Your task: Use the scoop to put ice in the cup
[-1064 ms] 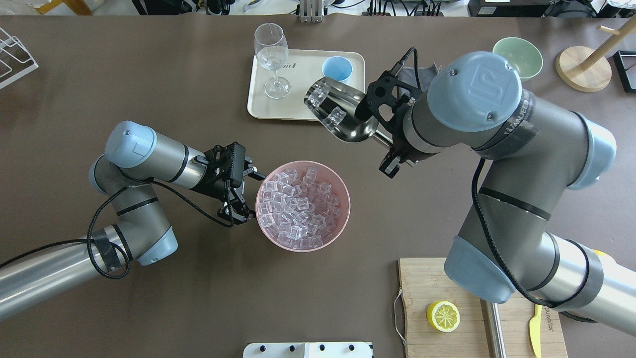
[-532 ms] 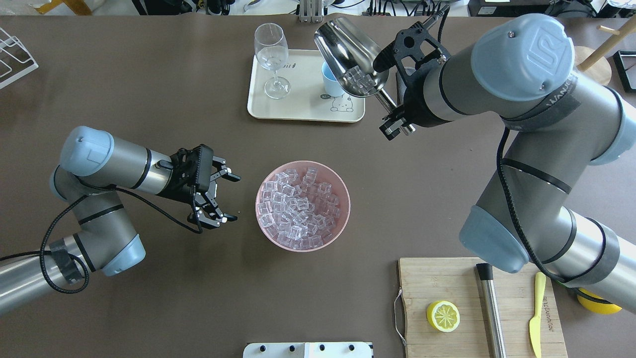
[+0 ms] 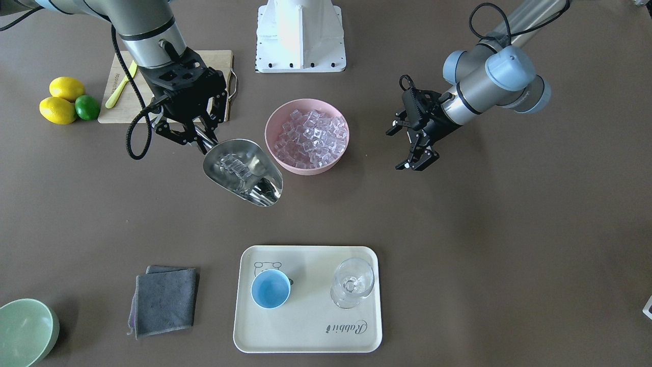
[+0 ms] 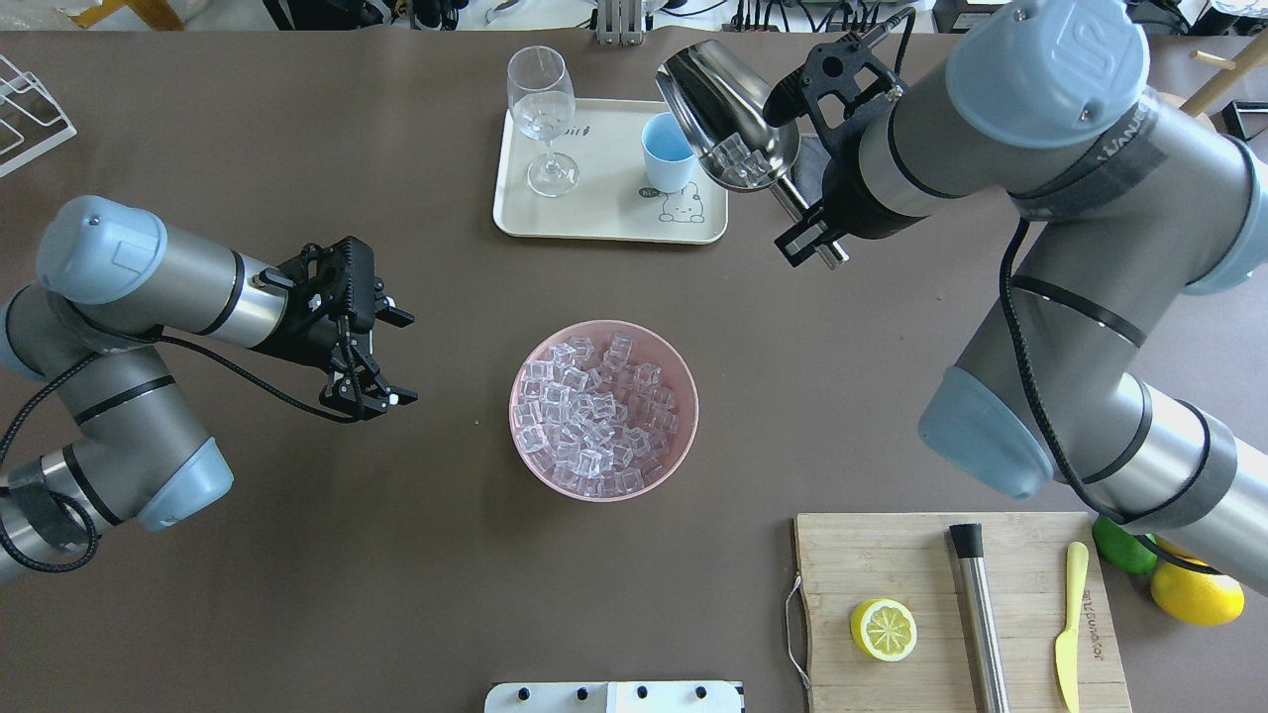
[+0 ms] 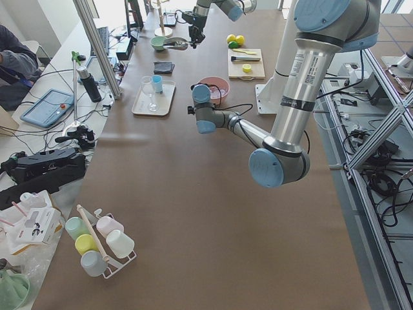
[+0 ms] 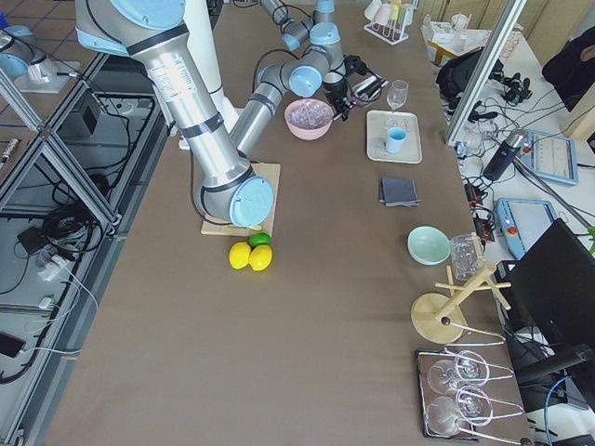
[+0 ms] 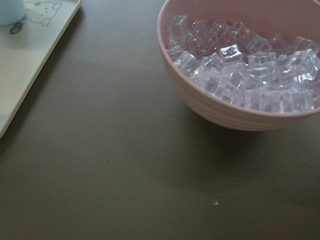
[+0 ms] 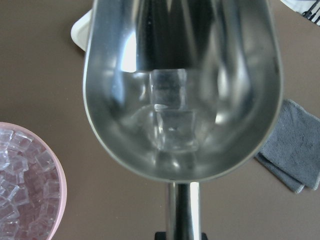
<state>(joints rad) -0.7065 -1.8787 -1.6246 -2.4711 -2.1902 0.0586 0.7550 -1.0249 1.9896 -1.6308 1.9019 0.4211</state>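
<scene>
Right gripper (image 3: 199,137): fingers pinched on thin handle of scoop (image 4: 728,119). Good place to hold, but handle smooth and round, could rotate in grip. Scoop stiff, mirror steel, held in air near cup (image 4: 666,151) on tray (image 4: 594,213). Ice (image 8: 172,120): few clear glassy cubes at back of trough; hard, light, probably slippery on steel, so tilt slowly. Left gripper (image 4: 396,358): fingers spread, empty, near pink bowl (image 4: 684,396), not touching.
</scene>
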